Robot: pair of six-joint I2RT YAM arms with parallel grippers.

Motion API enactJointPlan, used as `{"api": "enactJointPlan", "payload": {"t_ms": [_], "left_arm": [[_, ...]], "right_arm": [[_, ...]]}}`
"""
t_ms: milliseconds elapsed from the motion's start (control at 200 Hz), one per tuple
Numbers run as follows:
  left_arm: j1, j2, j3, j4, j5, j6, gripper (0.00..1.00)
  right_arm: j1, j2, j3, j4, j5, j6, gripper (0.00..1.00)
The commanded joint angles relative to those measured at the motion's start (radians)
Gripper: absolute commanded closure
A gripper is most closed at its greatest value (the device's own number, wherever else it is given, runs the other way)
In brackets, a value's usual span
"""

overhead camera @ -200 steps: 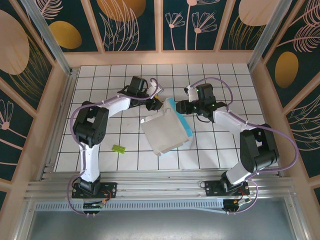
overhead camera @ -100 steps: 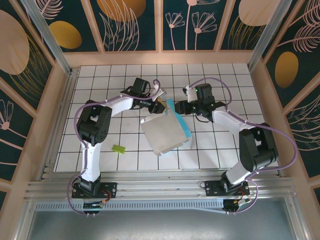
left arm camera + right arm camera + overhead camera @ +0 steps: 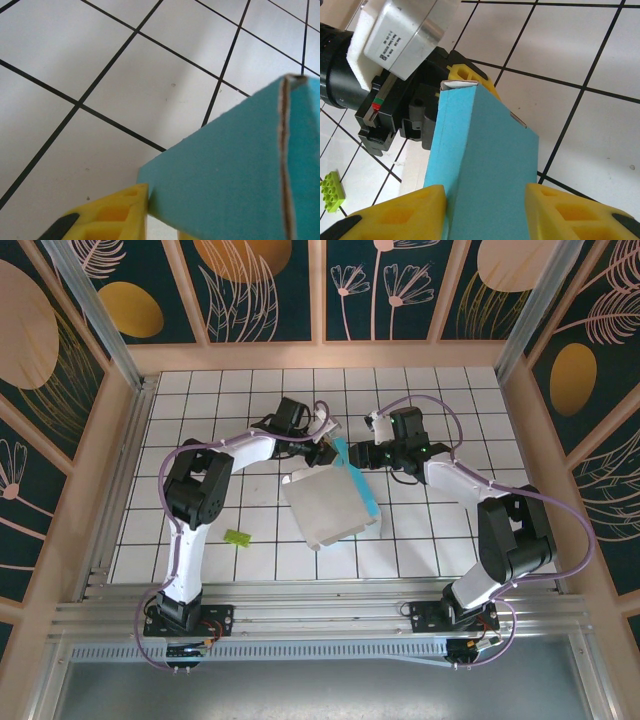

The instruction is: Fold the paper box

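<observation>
We log: paper box (image 3: 328, 508), white face, turquoise edge; table (image 3: 200, 400) beneath it, white tiles, black grid lines; scrap (image 3: 237, 537) left of it, lime green; walls (image 3: 270, 295) beyond it, dark teal, peach florals.

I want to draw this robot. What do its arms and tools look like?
The left arm and right arm have white links and chunky black joints. Thin purple cables loop along them. The left tool and right tool are black with yellow fingers.
</observation>
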Motion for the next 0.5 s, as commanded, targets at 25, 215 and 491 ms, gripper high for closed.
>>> {"api": "enactJointPlan", "payload": {"t_ms": [25, 215, 491], "left_arm": [[-0.026, 0.030, 0.029, 0.036, -0.018, -0.017, 0.88], [-0.051, 0.031, 0.027, 0.044, -0.154, -0.030, 1.00], [-0.067, 0.032, 0.032, 0.067, -0.264, -0.065, 0.76]], "right_arm": [[0.011, 0.033, -0.007, -0.076, -0.004, 0.007, 0.53], [0.011, 0.030, -0.011, -0.060, -0.022, 0.027, 0.53], [-0.007, 0.035, -0.016, -0.042, -0.050, 0.053, 0.51]]}}
